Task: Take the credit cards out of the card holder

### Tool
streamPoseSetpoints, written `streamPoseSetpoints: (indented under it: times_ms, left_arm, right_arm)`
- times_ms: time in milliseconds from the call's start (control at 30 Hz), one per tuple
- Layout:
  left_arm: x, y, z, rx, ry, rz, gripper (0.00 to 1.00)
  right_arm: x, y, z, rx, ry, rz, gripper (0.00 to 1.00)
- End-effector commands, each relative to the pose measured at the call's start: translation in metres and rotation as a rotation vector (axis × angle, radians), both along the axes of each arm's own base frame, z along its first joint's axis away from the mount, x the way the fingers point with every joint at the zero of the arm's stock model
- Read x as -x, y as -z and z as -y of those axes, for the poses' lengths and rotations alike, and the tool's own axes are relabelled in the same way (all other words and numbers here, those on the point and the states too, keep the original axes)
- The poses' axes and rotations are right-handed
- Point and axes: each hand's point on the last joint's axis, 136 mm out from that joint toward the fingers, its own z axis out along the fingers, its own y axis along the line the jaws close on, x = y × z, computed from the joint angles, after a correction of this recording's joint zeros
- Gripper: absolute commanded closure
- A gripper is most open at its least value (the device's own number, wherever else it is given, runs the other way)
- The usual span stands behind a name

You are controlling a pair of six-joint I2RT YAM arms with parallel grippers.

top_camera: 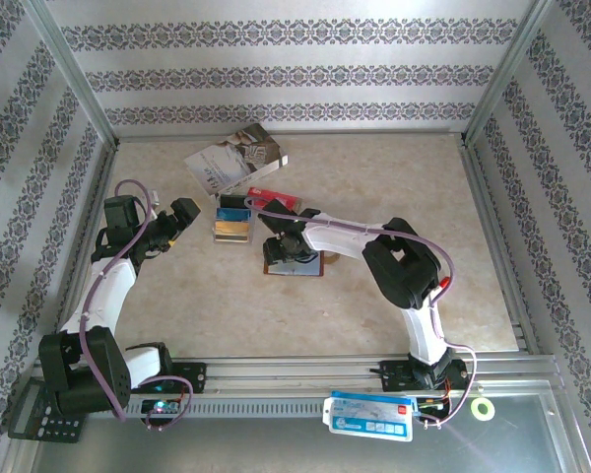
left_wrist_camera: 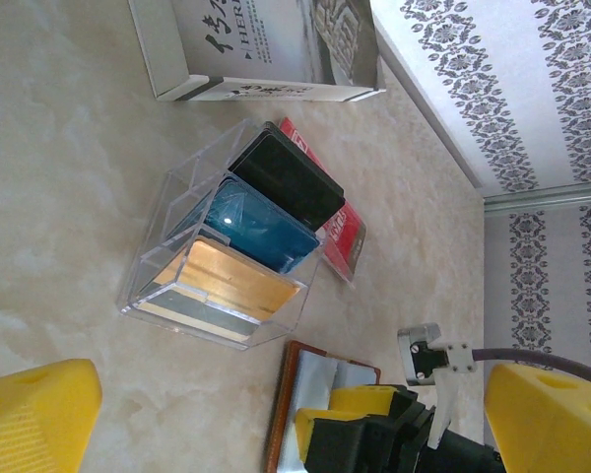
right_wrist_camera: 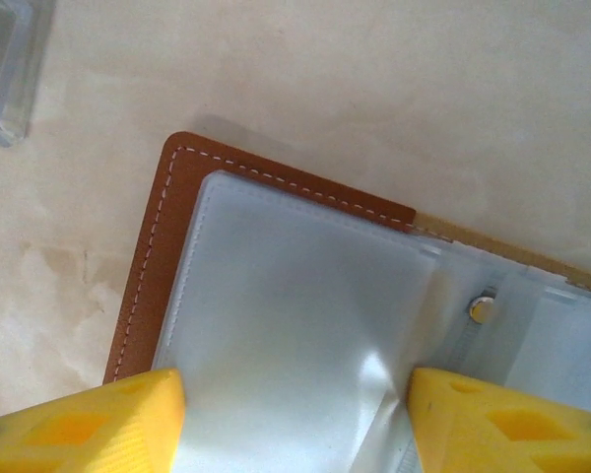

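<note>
The card holder [top_camera: 297, 264] lies open on the table, brown stitched leather [right_wrist_camera: 150, 258] with cloudy plastic sleeves and a metal snap [right_wrist_camera: 484, 309]. My right gripper [right_wrist_camera: 295, 414] hovers just over it, open, its yellow fingers [right_wrist_camera: 89, 424] set either side of one sleeve; I see no card in that sleeve. Credit cards stand in a clear acrylic rack [left_wrist_camera: 153, 261] just left of the holder: a gold one [left_wrist_camera: 238, 281], a blue one [left_wrist_camera: 261, 225] and a black one [left_wrist_camera: 288, 177]. My left gripper [top_camera: 182, 219] is open, left of the rack, with nothing between its fingers.
A large white-grey box [top_camera: 234, 158] lies behind the rack. A red packet lies at the rack's far right corner. Patterned walls and metal rails [top_camera: 492, 197] bound the table. The right arm [top_camera: 404, 261] arcs across the middle.
</note>
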Motion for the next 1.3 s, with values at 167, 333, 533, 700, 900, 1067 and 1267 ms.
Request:
streamPoseSetpoints:
  times_ms: [167, 333, 533, 700, 900, 1067, 1267]
  left_arm:
    - [0.000, -0.005, 0.004, 0.024, 0.014, 0.025, 0.00]
    - [0.000, -0.003, 0.005, 0.028, 0.019, 0.023, 0.00]
    - [-0.002, 0.000, 0.012, 0.039, 0.040, 0.017, 0.00]
    - [-0.002, 0.008, 0.030, 0.043, 0.089, -0.002, 0.01]
    - [0.003, 0.027, 0.061, 0.063, 0.178, -0.062, 0.07]
    - [0.011, 0.041, 0.094, 0.069, 0.264, -0.088, 0.27]
    - [0.030, 0.071, 0.133, 0.076, 0.348, -0.181, 0.60]
  right_arm:
    - [0.018, 0.043, 0.027, 0.163, -0.001, -0.082, 0.43]
    - [0.018, 0.051, 0.033, 0.145, 0.036, -0.102, 0.52]
    - [0.017, 0.051, 0.034, 0.100, 0.043, -0.102, 0.61]
    - [0.015, 0.043, 0.024, 0.031, 0.031, -0.089, 0.67]
    - [0.010, 0.028, 0.010, -0.067, 0.019, -0.071, 0.74]
    - [0.007, 0.020, 0.005, -0.133, 0.037, -0.064, 0.76]
    - [0.003, 0.019, 0.009, -0.152, 0.060, -0.059, 0.78]
